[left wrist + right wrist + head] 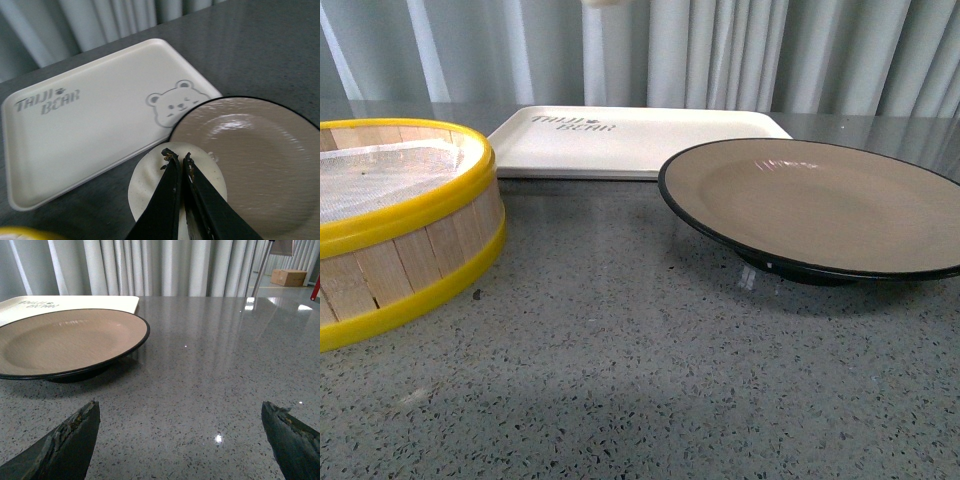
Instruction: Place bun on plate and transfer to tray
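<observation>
In the left wrist view my left gripper (177,155) is shut on the white bun (150,182), held in the air over the black rim of the plate (260,165), next to the tray (90,125). The front view shows the beige plate (820,200) standing bare at the right and the cream tray (640,140) behind it; neither arm appears there, and only the underside of the bun shows at the top edge. My right gripper (180,415) stands open low over the table, its fingertips (80,425) wide apart, with the plate (65,340) a short way ahead of it.
A yellow-rimmed wooden steamer basket (400,230) lined with white cloth stands at the front left. Grey curtains hang behind the speckled grey table (650,360). A cardboard box (290,276) sits on the floor far off.
</observation>
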